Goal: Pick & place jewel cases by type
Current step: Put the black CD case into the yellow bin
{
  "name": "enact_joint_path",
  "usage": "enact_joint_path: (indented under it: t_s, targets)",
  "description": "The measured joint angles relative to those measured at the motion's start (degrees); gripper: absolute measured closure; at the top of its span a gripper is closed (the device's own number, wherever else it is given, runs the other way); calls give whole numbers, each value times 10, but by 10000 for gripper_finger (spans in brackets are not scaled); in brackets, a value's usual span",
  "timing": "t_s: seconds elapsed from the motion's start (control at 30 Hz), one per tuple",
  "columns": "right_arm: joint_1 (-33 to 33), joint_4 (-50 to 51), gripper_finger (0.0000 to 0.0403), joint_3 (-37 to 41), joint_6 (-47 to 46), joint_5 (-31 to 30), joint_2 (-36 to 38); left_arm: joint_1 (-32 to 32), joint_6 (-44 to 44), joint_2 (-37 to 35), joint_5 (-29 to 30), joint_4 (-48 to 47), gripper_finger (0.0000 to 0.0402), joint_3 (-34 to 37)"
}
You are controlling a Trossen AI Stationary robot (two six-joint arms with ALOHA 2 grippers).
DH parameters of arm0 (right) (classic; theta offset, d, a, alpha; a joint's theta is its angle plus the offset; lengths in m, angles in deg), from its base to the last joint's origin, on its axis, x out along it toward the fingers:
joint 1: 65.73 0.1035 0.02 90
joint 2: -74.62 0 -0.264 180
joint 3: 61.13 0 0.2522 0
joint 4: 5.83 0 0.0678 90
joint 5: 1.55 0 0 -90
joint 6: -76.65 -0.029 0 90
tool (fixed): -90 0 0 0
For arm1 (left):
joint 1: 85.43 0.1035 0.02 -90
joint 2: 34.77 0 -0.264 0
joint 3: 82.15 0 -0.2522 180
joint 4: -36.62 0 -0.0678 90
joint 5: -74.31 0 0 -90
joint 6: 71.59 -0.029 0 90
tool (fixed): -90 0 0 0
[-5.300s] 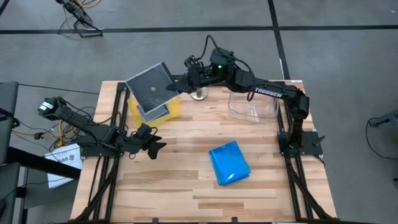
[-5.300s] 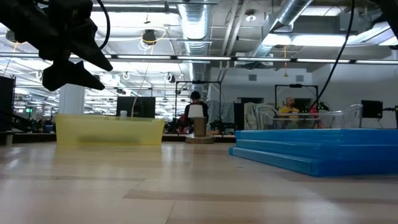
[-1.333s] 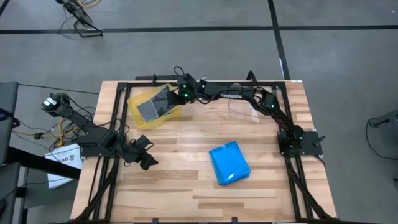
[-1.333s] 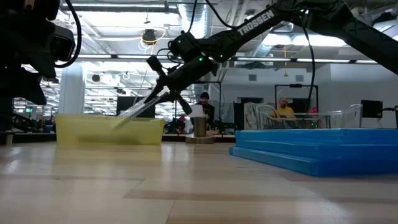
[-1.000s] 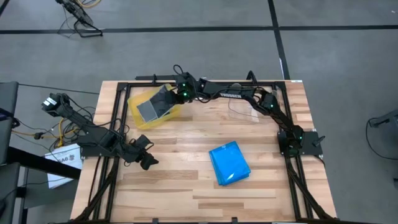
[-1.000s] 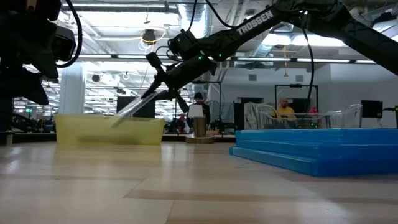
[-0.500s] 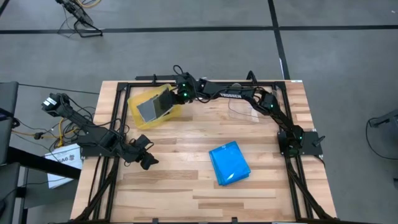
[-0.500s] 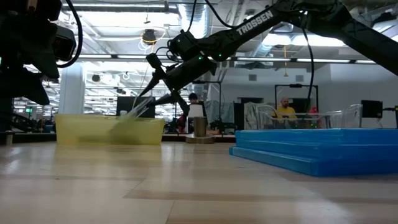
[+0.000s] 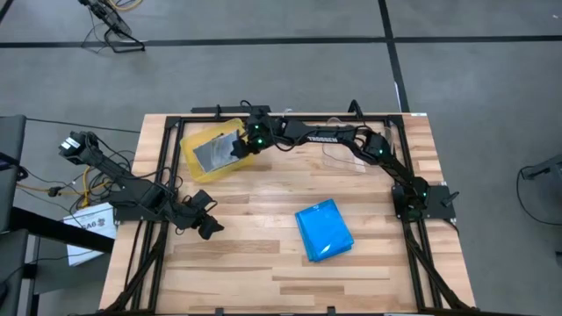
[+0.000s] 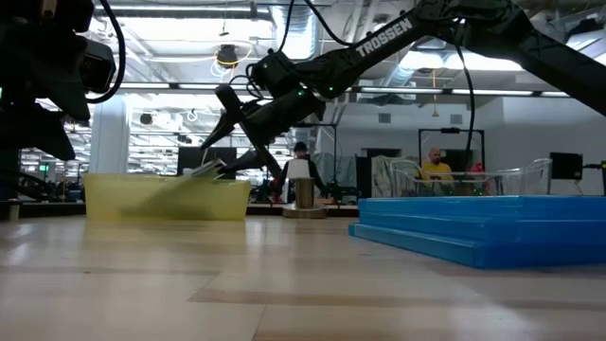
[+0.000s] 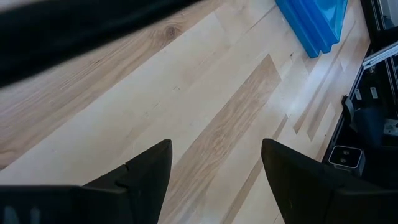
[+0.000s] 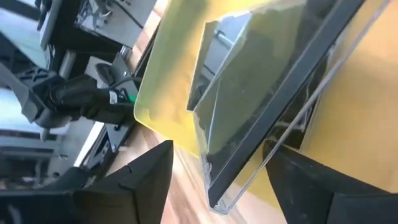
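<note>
A yellow tray point(image 9: 198, 167) stands at the table's far left. A smoky grey jewel case point(image 9: 213, 151) lies slanted in it, its left end low in the tray, over another grey case point(image 12: 214, 59). My right gripper point(image 9: 239, 146) hovers open at the tray's right rim, one finger on each side of the slanted case's raised edge point(image 12: 217, 196). A stack of blue jewel cases point(image 9: 323, 230) lies flat on the wood at centre right. My left gripper point(image 9: 209, 226) waits open above bare wood at the near left. My right gripper stands open about the slanted grey case's raised edge point(image 10: 216, 167), coming at it slanting down from the table's right. Whether the lower finger point(image 10: 241, 156) still touches that edge, I cannot tell.
A clear bin point(image 9: 356, 151) stands at the far right, under the right arm. A small round wooden piece point(image 10: 303, 194) sits at the far edge between tray and bin. Bare wood lies between the tray and the blue stack point(image 10: 473, 232).
My right gripper has opened and let go of the grey case after moving well down and somewhat toward the table's near edge over the tray. The case has dropped from its steep tilt and now lies lower and flatter in the tray.
</note>
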Motion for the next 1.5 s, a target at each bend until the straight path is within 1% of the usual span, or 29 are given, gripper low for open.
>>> enact_joint_path:
  t_s: [0.17, 0.27, 0.33, 0.43, 0.5, 0.6, 0.67, 0.8, 0.87, 0.93, 1.0, 1.1, 1.23, 1.3, 1.4, 1.5]
  targets:
    - [-2, -32, 154, 0, 79, -9, 0, 0, 1, 0, 0, 0, 159, 0]
    - [-4, -36, 154, 0, 118, -35, 0, 0, 7, 0, 0, 0, 159, 0]
    - [-7, -36, 154, 0, 129, -46, 0, 0, 8, 0, 0, 0, 159, 0]
    - [-12, -33, 154, -3, 128, -47, 0, 0, 13, 0, 6, -2, 159, 0]
    - [-13, -34, 154, -5, 128, -47, 0, 0, 34, 0, 40, -11, 159, 0]
    - [-9, -34, 154, -5, 128, -46, 0, 0, 78, 0, 119, -26, 159, 0]
    - [-5, -34, 154, -5, 128, -45, 0, 0, 93, 0, 154, -26, 159, 0]
    - [6, -35, 154, -5, 144, -46, 0, 0, 96, 0, 185, -28, 159, 0]
    - [11, -44, 154, -6, 165, -53, -7, 0, 97, 0, 198, -35, 159, 0]
    - [14, -35, 154, -6, 163, -55, -9, 0, 96, -4, 218, -52, 159, 0]
    - [12, -31, 154, -9, 156, -54, -9, 6, 91, -12, 233, -94, 159, -5]
    - [6, -27, 154, -10, 156, -55, -8, 28, 88, -29, 238, -216, 159, -38]
    - [-1, -26, 154, -10, 152, -58, -8, 68, 35, -57, 244, -373, 159, -101]
    - [-2, -26, 154, -10, 140, -54, -8, 94, 15, -72, 265, -430, 159, -128]
    - [-2, -26, 154, -10, 138, -52, -8, 137, -16, -99, 286, -476, 159, -148]
    - [-2, -26, 154, -10, 138, -52, -8, 178, -66, -130, 286, -476, 159, -149]
